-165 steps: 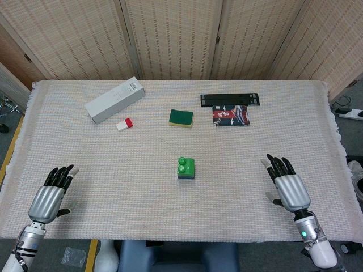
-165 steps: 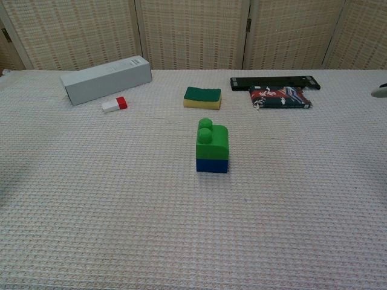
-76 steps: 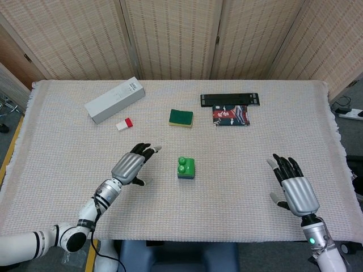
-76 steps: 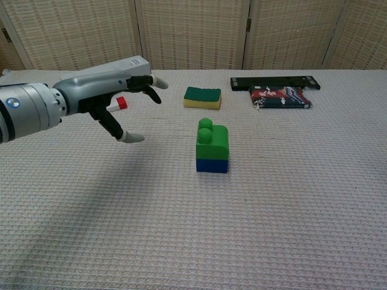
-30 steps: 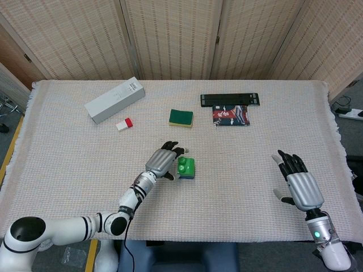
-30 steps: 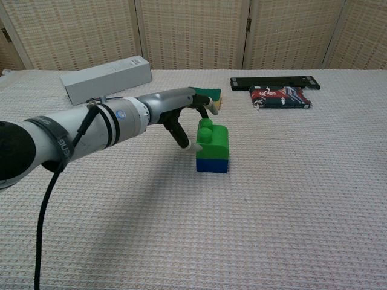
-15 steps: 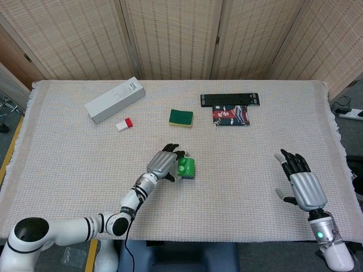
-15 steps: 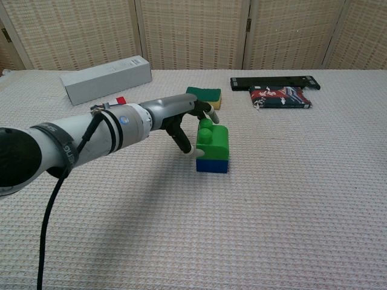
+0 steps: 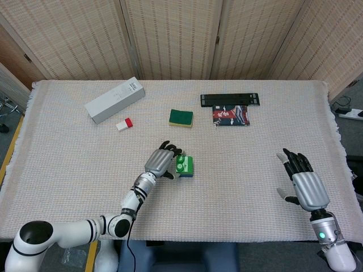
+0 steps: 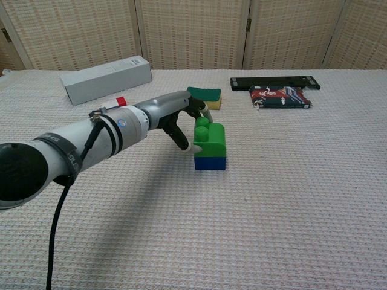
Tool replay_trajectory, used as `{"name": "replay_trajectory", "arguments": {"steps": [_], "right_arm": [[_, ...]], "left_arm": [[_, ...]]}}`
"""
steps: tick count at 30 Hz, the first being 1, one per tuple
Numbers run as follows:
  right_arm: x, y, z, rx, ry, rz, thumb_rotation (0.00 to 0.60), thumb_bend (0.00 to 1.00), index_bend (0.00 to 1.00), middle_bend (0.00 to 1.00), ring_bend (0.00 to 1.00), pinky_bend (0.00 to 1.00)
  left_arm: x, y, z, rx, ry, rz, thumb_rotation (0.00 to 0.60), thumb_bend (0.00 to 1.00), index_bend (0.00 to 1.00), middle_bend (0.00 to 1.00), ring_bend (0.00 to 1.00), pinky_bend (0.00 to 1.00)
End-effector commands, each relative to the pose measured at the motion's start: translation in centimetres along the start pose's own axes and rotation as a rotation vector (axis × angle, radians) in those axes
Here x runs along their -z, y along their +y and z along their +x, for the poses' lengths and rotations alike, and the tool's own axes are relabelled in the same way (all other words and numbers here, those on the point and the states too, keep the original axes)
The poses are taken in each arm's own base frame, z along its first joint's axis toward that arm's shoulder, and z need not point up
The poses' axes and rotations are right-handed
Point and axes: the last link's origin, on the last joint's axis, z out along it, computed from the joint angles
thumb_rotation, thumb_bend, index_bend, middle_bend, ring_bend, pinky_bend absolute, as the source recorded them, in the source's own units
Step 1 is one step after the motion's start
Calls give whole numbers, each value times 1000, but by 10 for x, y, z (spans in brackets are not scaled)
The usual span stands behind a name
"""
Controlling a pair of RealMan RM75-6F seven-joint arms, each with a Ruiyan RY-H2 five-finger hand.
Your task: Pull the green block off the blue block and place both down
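A green block with two studs sits pressed onto a blue block near the middle of the table. My left hand reaches in from the left and grips the green block: a fingertip presses its back side behind the studs and the thumb presses its left face. The stack stands on the cloth. My right hand hovers over the front right of the table, fingers spread, holding nothing; the chest view does not show it.
A white box and a small red-and-white eraser lie at the back left. A green-and-yellow sponge lies behind the stack. A black bar and a patterned pouch lie at the back right.
My left hand swept in from the front left to the stack and closed its fingers on the green block. The stack has shifted slightly left. My right hand drifted slightly right.
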Motion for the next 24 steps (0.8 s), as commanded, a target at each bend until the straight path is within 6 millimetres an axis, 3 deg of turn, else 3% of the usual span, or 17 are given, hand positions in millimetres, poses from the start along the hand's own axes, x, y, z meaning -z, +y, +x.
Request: {"name": "replay_trajectory", "arguments": {"steps": [1, 8, 18, 24], "right_arm": [[0, 0, -1, 2, -4, 1, 600, 322, 0, 0, 0, 0], [-1, -2, -3, 7, -15, 5, 600, 322, 0, 0, 0, 0], [-1, -4, -4, -32, -41, 38, 600, 322, 0, 0, 0, 0], [-2, -4, -1, -89, -80, 64, 600, 322, 0, 0, 0, 0]], "left_arm": [[0, -2, 1, 1, 8, 7, 600, 350, 465, 577, 217, 0], [5, -5, 17, 25, 102, 10, 600, 367, 562, 698, 343, 0], [29, -21, 30, 107, 129, 75, 600, 390, 592, 729, 370, 0], [48, -18, 47, 190, 121, 86, 600, 397, 595, 732, 374, 0]]}}
